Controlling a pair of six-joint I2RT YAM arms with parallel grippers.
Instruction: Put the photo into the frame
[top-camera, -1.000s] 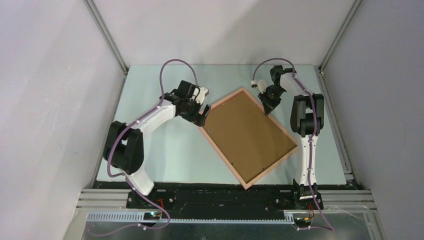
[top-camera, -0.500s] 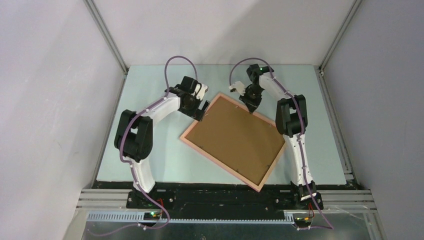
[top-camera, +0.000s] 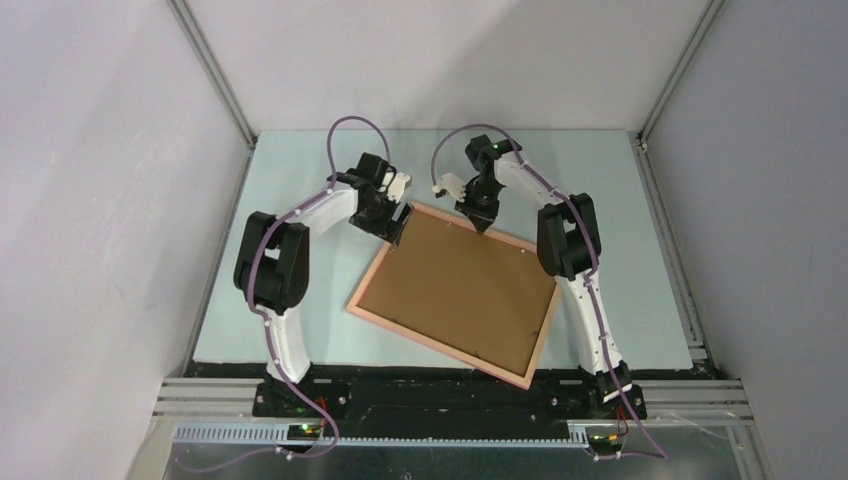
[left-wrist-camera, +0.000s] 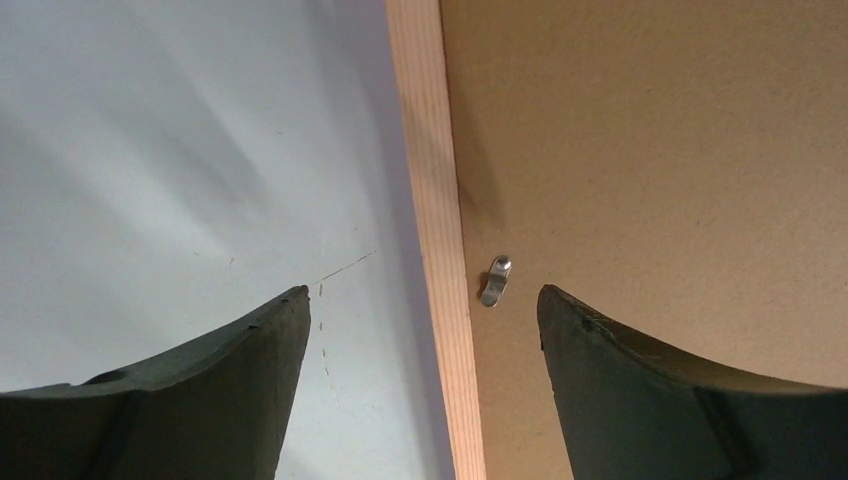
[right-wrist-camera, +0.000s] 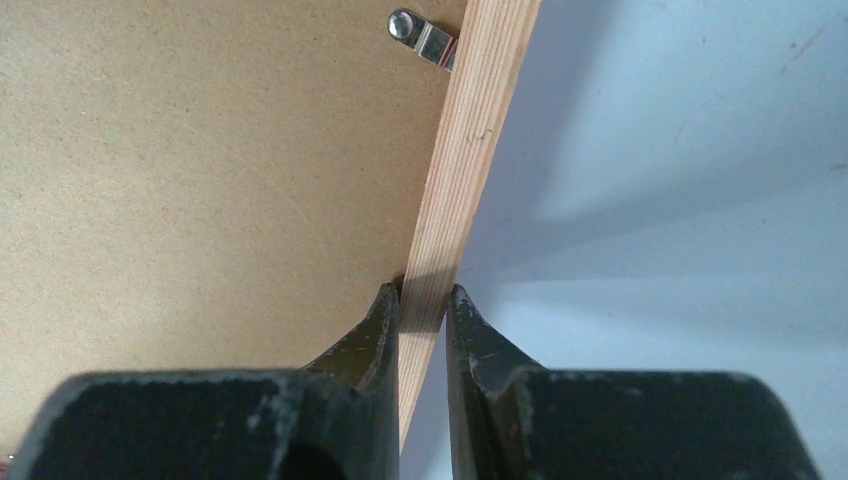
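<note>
Grey walls (top-camera: 120, 200) close in a pale blue-green bench (top-camera: 300, 310), with purple cables (top-camera: 335, 135) looping over both my arms at its far half. Between the arms the frame (top-camera: 438, 345) lies flat and back up. It is turned askew, so one corner points at the near edge of the bench. Its thin rails are pale pink wood with a fine straight grain, and a plain brown backing board (top-camera: 460, 290) fills it. Small metal clips (left-wrist-camera: 495, 280) sit on the board just inside the rails. My left end effector (left-wrist-camera: 420, 300) hangs wide open over the frame's left rail near the far corner, one finger above bare bench, the other above the board. My right end effector (right-wrist-camera: 420, 295) is narrow, pinching the far rail between both fingertips, just below another clip (right-wrist-camera: 420, 38).
</note>
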